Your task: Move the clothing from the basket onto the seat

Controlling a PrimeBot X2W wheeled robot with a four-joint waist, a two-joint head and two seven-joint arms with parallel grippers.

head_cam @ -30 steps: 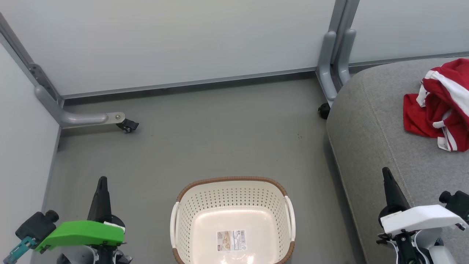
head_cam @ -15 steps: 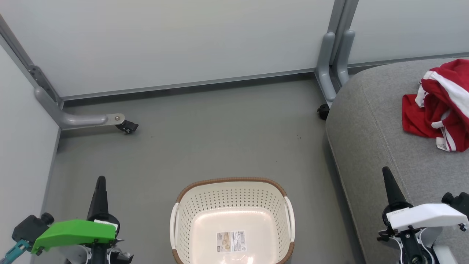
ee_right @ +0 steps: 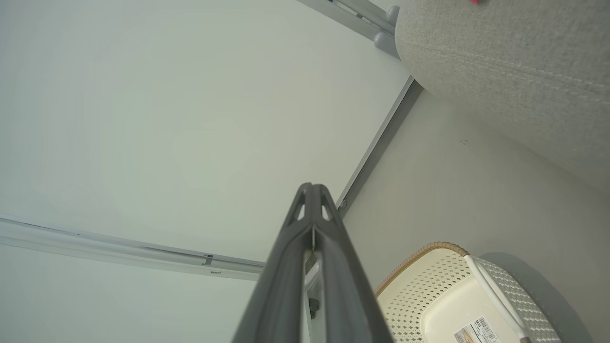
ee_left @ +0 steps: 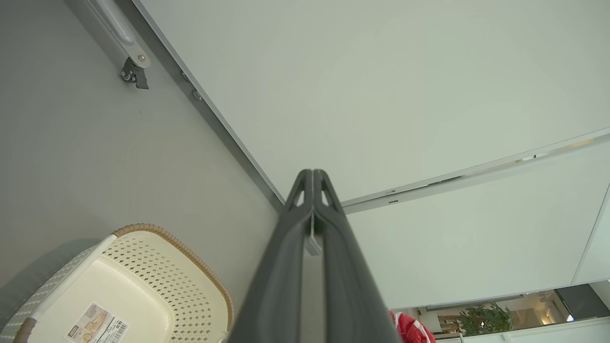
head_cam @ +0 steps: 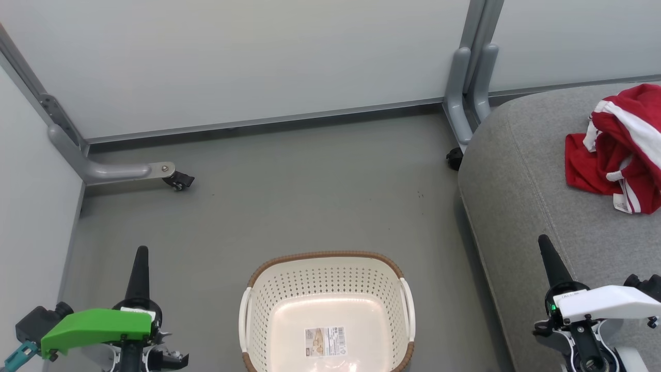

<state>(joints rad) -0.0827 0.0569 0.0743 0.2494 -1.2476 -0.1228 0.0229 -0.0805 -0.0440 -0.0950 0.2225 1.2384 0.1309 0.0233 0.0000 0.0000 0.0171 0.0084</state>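
Left end effector (head_cam: 141,253) and right end effector (head_cam: 543,243) are pictured shut and empty at the lower corners. Between them the cream perforated plastic basket (head_cam: 325,255) is seen bare. The red white-striped fabric clothing (head_cam: 614,150) is heaped upper right on the grey upholstered seat (head_cam: 526,175), nearer the right end effector.

A smooth grey floor (head_cam: 310,196) carries a cream perforated plastic basket (head_cam: 325,254) with a brown woven rim, near and central. At right stands a large grey fabric seat (head_cam: 526,206); crumpled red, white-striped clothing (head_cam: 614,150) lies at its far right.
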